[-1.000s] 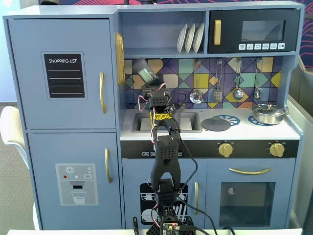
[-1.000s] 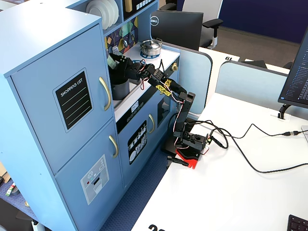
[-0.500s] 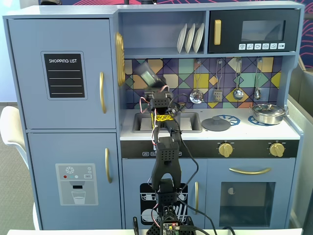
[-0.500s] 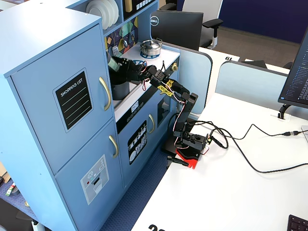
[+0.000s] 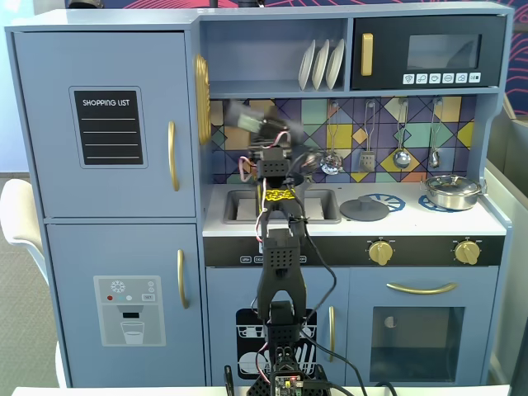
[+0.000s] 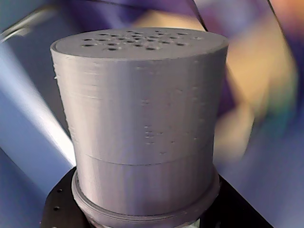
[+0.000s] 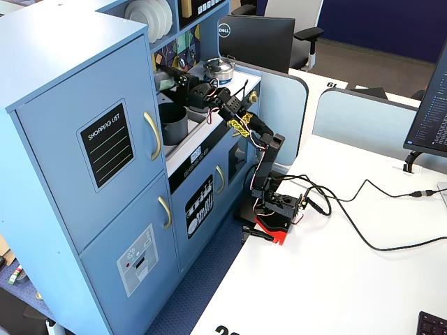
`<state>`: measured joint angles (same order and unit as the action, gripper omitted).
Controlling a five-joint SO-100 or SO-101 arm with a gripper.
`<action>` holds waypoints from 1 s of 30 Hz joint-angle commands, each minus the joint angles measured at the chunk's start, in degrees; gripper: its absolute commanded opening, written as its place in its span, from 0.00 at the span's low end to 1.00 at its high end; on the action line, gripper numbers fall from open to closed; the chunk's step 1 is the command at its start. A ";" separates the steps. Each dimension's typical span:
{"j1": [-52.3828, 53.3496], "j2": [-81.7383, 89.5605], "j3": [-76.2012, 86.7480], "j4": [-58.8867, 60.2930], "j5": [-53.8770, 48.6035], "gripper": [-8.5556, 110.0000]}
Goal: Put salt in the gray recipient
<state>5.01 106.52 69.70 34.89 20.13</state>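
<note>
Up above the sink (image 5: 285, 206), the salt (image 5: 250, 118) is seen blurred in a fixed view. Closely, its perforated cap (image 6: 137, 42) is shown by the wrist view. Elsewhere, the gripper (image 7: 167, 82) is clamped around it over the gray recipient (image 7: 172, 120), whose contents are hidden.

An office: toy kitchen (image 7: 105, 139) beside desks (image 7: 335, 279), monitors (image 7: 262, 42) and chairs (image 7: 307, 38).

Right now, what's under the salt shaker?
In a fixed view, the gray pot stands below the held shaker. Its inside cannot be seen. In the wrist view, the shaker covers everything beneath.
</note>
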 commanded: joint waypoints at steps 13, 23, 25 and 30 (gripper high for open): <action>41.13 8.17 19.69 -39.81 -93.34 0.07; 45.62 2.37 14.85 -30.06 -106.00 0.07; 45.62 1.58 15.64 -29.79 -106.52 0.07; 45.62 -1.76 18.98 -35.24 -106.88 0.07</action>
<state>50.45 104.94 89.12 2.72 -85.87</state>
